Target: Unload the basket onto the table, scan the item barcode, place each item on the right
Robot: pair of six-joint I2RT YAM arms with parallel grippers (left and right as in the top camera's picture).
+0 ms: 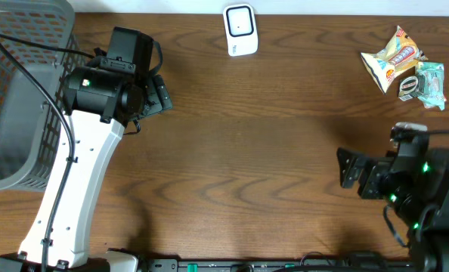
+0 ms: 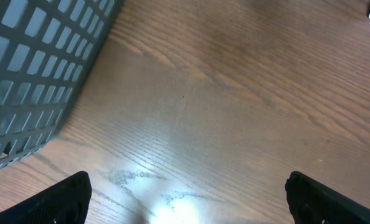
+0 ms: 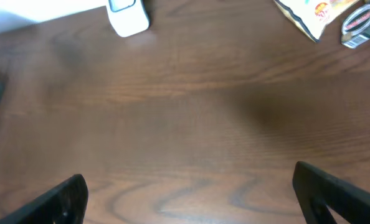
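A dark brown wood-grain counter (image 1: pixel 270 151) carries everything. The two items with barcodes lie at its far right corner. One is a crinkled yellow-and-white snack packet (image 1: pixel 391 59). The other is a smaller teal packet with a round dark label (image 1: pixel 422 83), which touches the first on its near right side. A white rounded scanner with a dark window (image 1: pixel 239 29) stands at the far edge near the middle, well apart from both packets. A grey plastic lattice basket (image 1: pixel 20 91) sits at the far left. The white left arm reaches up beside the basket, its black head just to the basket's right. The left fingers (image 2: pixel 63 199) are spread wide, one at each lower corner of the left wrist view, with only bare wood between them. That view shows the basket wall on its left and a sliver of the scanner at the top right edge. The black right arm sits at the near right of the counter, with green lights showing on it, and its head points left across the open wood. The right fingers (image 3: pixel 341 196) are also spread wide and grip nothing. In the right wrist view the scanner shows at the upper left and both packets at the upper right, all well away from the fingers.
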